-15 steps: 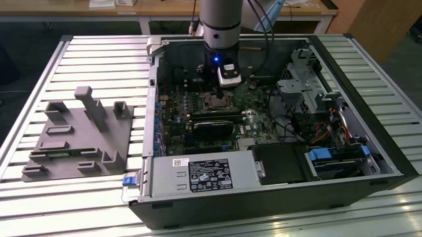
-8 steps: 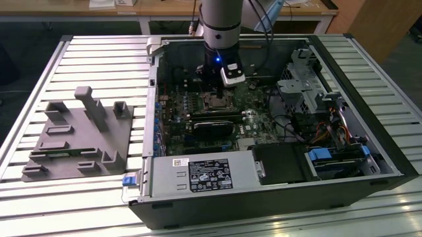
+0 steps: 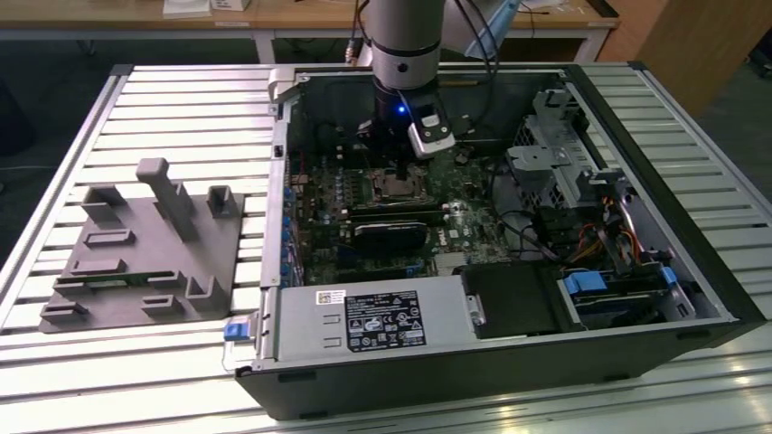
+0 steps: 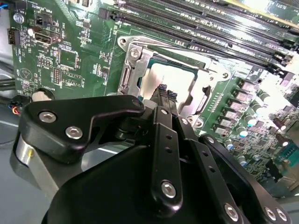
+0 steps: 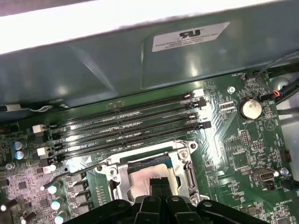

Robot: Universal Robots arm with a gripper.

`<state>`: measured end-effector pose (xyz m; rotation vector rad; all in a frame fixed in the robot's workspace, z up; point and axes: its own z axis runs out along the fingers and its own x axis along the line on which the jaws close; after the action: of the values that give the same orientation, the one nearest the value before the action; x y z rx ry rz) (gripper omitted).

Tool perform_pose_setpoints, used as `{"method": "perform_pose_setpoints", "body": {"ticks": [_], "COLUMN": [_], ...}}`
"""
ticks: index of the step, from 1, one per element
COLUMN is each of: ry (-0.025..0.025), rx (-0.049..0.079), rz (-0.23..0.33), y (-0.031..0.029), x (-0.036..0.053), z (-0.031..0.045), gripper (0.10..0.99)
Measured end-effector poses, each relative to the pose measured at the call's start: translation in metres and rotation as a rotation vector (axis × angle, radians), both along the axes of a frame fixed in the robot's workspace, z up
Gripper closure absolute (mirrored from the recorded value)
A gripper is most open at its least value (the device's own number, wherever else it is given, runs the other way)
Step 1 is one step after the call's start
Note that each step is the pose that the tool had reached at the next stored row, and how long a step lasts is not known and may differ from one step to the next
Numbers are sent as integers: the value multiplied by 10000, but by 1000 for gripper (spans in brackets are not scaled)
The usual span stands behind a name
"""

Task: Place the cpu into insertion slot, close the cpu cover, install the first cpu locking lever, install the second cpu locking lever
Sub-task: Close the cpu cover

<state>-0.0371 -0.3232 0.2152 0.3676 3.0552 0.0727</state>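
In the second wrist view the fingers [image 4: 162,99] and the gripper [image 4: 166,92] body behind them hide the near part of the cpu [image 4: 175,77] and the cpu cover's [image 4: 133,65] near edge.

Legible RU mark on case label [image 5: 190,37]

The computer case [image 3: 483,380] lies open on the table [image 3: 181,99], toward its edge on the exterior view's right; a fixture block [image 3: 133,262] lies by the opposite edge, just beside the case. Inside, the motherboard [image 3: 458,217] lies on the case floor, and the power supply [image 3: 374,321] lies along the case's near edge. The insertion slot [image 3: 396,188] sits mid-board with the cpu [image 4: 175,79] in it, the cpu cover [image 4: 133,70] lying around the cpu, the memory slots [image 5: 126,126] between slot and case wall, and the gripper [image 4: 166,91] above the cpu
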Motion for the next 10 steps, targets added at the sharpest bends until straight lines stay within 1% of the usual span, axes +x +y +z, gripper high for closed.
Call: {"method": "perform_pose_setpoints", "body": {"ticks": [2, 3, 4, 5, 6, 8, 9, 10], "ry": [10, 75, 189, 345, 509, 864, 1034, 1136], "rx": [-1, 2, 1, 0, 0, 1, -2, -1], "rz": [2, 3, 1, 1, 1, 0, 1, 2], "y": [0, 0, 0, 0, 0, 0, 0, 0], "x": [0, 4, 10, 19, 28, 45, 51, 54], "z": [0, -1, -3, -5, -7, -13, -15, -16], "gripper": [980, 980, 980, 980, 980, 980, 980, 980]}}
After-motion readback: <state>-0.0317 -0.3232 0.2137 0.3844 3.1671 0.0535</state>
